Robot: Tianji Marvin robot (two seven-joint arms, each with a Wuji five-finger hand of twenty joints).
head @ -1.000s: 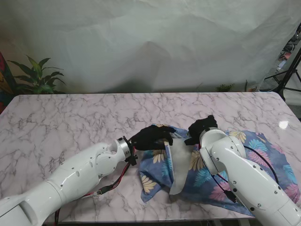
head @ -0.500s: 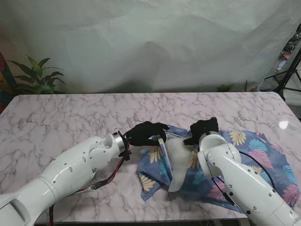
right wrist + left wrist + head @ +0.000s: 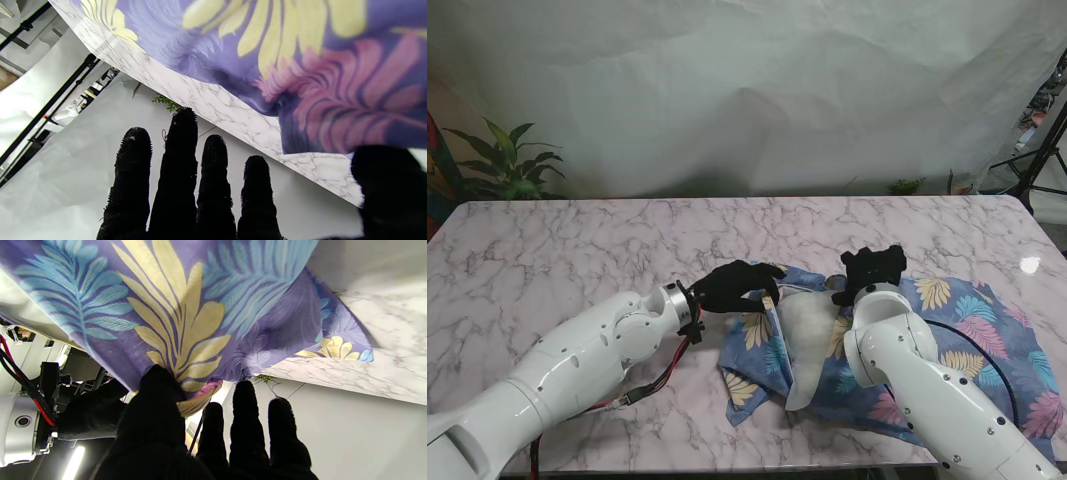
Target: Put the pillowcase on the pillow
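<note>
Stand view, nearest first: both white arms rise from the near corners and reach inward over the marble table. The left arm lies low across the table with red and black cables hanging under its wrist; the right arm bends up and forward over the cloth.

The floral pillowcase lies on the right half of the table, purple with blue, yellow and pink leaves. Its left end is lifted and gaping, and the white pillow shows in that opening, partly inside.

The left hand, in a black glove, is at the pillowcase's left edge. In the left wrist view its thumb presses against the fabric edge and pinches a fold of the pillowcase, while the other fingers stretch out nearly straight, side by side.

The right hand is raised at the far edge of the opening, palm down. In the right wrist view its four fingers are extended and slightly spread, touching nothing; the thumb sits against the pillowcase hem, though whether it truly grips the cloth cannot be told.

Farther back hangs a white backdrop, with a green plant at the far left.
</note>
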